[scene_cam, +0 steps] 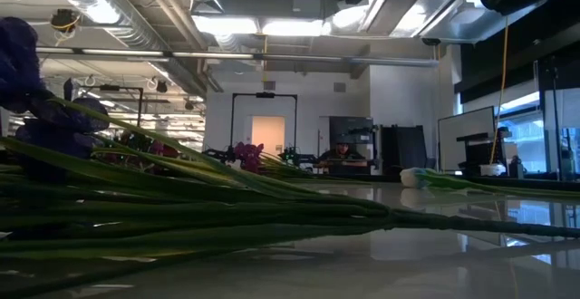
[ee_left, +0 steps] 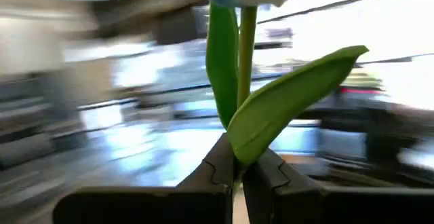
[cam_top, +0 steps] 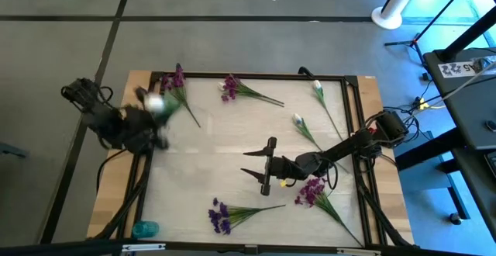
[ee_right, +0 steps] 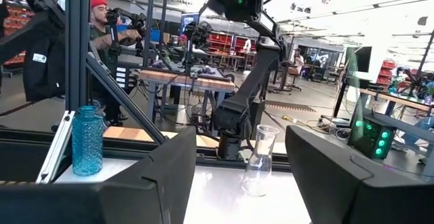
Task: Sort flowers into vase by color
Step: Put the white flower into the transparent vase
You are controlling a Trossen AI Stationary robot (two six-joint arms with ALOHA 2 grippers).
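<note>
a white-budded flower [ee_left: 247, 61] stands upright from the left claw [ee_left: 237, 176], stem pinched between its pressed-together fingers, probably for carrying to a vase. the right claw [cam_top: 260, 169] hovers spread; a clear vase [ee_right: 256, 161] stands ahead of it.

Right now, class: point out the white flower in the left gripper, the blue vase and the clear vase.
white flower [ee_left: 247, 54]: left wrist view, on its green stem.
left gripper [ee_left: 239, 173]: left wrist view, between its fingertips.
blue vase [ee_right: 87, 142]: right wrist view, on its body.
clear vase [ee_right: 258, 166]: right wrist view, on its body.
</note>
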